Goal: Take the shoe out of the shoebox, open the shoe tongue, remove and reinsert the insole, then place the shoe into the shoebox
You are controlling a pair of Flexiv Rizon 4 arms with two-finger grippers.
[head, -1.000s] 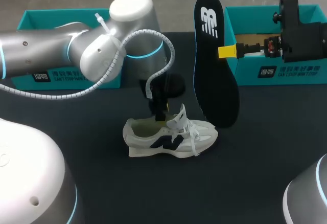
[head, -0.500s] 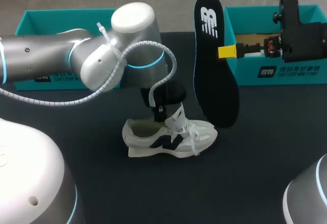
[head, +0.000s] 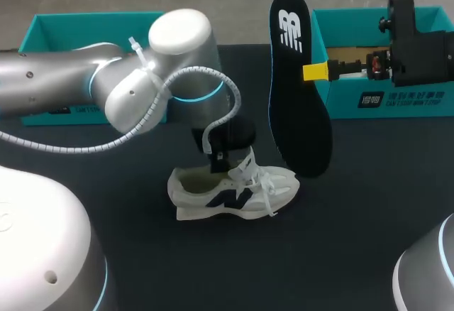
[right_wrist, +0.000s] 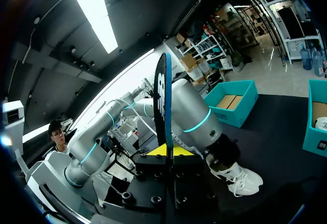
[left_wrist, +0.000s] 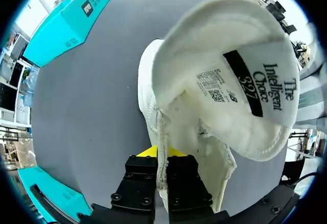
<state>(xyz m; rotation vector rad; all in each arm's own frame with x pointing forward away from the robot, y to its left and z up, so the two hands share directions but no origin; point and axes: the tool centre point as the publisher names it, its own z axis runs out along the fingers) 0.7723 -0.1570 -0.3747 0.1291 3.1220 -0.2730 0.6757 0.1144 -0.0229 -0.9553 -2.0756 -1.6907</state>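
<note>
On the dark table (head: 369, 211), my left gripper (head: 224, 162) is pinching the tongue (left_wrist: 225, 81) of the white sneaker (head: 234, 194), which has slid slightly leftward. My right gripper (head: 318, 71) is keeping the black insole (head: 298, 112) clamped upright, ready for reinsertion.

Both clamped: left pincer (left_wrist: 162, 156) low, right pincer (right_wrist: 167, 152) raised.

A white shoe (head: 234, 190) with navy side mark, a black insole (head: 298, 105) with white logo, a teal shoebox (head: 404, 101).
</note>
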